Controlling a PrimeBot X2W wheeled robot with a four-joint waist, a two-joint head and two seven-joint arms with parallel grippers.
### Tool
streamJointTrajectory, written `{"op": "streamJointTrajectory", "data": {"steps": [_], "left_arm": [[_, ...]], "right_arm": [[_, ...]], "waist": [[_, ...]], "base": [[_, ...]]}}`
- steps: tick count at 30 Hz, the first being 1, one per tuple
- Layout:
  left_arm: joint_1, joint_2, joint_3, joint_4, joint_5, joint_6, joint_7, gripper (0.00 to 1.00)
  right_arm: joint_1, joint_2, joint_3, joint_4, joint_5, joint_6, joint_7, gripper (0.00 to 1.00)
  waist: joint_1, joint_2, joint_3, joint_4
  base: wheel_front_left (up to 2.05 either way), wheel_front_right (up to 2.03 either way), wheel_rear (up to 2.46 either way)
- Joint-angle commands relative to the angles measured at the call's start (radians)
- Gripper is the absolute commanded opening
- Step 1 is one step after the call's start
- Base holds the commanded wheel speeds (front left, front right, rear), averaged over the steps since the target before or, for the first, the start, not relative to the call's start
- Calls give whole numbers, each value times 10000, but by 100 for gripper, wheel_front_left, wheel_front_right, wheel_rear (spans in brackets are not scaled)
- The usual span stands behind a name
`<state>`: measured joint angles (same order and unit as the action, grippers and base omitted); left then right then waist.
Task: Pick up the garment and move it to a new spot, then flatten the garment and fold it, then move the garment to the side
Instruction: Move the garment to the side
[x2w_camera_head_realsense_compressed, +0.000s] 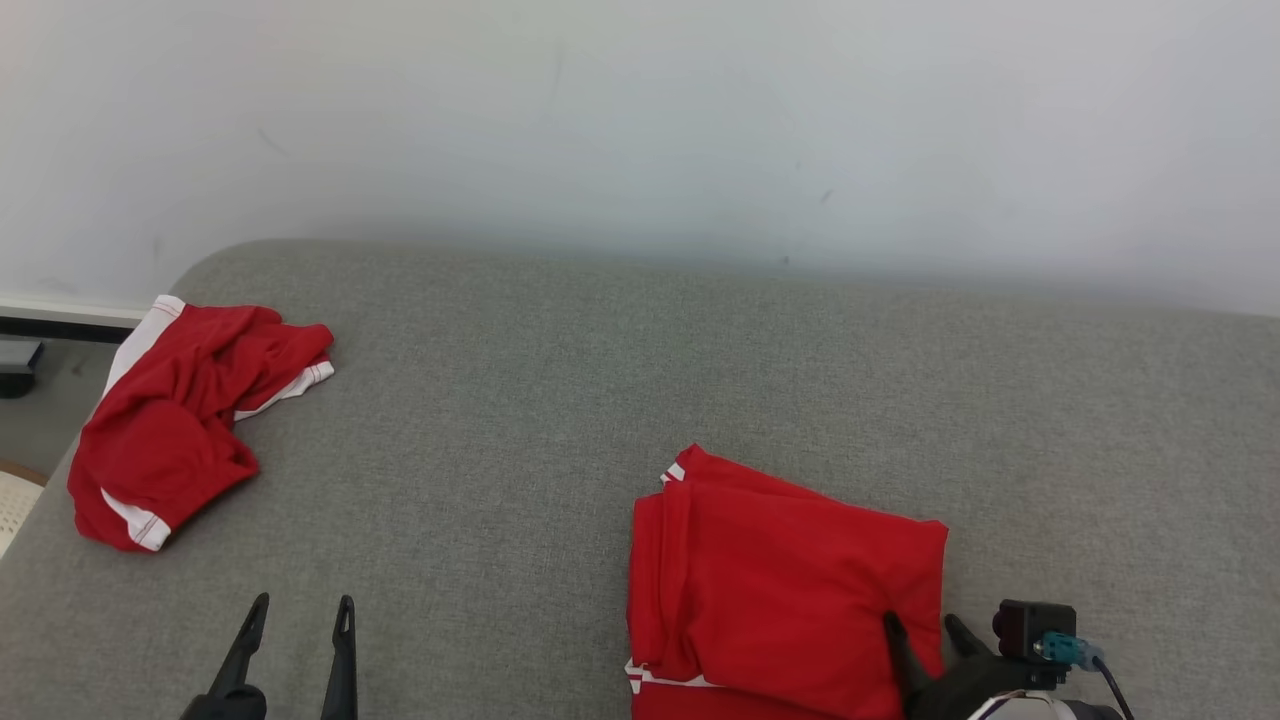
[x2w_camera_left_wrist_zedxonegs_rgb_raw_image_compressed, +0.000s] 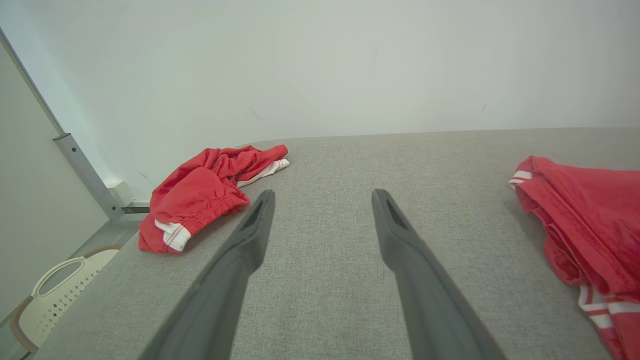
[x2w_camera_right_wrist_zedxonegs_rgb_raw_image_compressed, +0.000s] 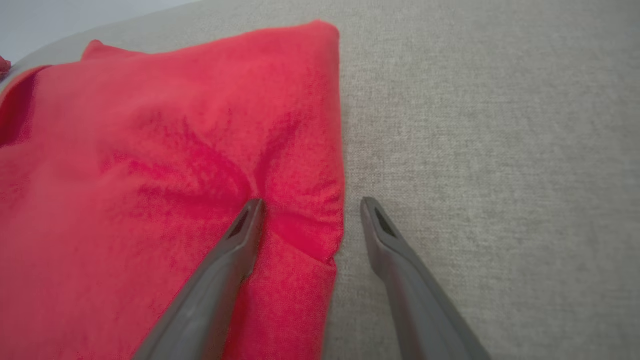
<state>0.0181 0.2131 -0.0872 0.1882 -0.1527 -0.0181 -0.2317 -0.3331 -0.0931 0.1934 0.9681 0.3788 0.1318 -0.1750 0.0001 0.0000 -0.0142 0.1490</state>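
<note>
The folded red garment (x2w_camera_head_realsense_compressed: 780, 580) lies on the near right of the grey fabric-covered bench (x2w_camera_head_realsense_compressed: 600, 380), white stripes showing at its left corners. The right pincer (x2w_camera_head_realsense_compressed: 920, 630) stands wide and holds nothing; in its wrist view it straddles the garment's right edge, one finger resting on the cloth with a crease running out from the tip, the other over bare fabric just beside it. The left pincer (x2w_camera_head_realsense_compressed: 304, 605) hovers wide and empty over bare bench, well apart from both pieces. A crumpled pair of red shorts (x2w_camera_head_realsense_compressed: 170, 430) with white trim sits at the far left corner.

I judge the folding done and the shift to the side to be the step in hand. To keep the fold, the lower finger should slip beneath every layer at that edge before closing, and the bundle should be carried low and level, or slid, not dragged by its top layer alone.

I can read no brand, label or writing anywhere.
</note>
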Motion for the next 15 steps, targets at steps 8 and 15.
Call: {"op": "streamJointTrajectory", "data": {"steps": [8,15], "left_arm": [[-111,-9,21,159,-175,58,-140,100],[-392,-129,-53,74,-271,47,-233,100]], "right_arm": [[-795,-234,1359,733,1095,-8,-352,0],[-2216,-1606,2287,550,1036,-13,-609,0]], "waist": [[-1,0,134,-302],[-1,0,775,-1095]], "base": [[0,0,0],[0,0,0]]}}
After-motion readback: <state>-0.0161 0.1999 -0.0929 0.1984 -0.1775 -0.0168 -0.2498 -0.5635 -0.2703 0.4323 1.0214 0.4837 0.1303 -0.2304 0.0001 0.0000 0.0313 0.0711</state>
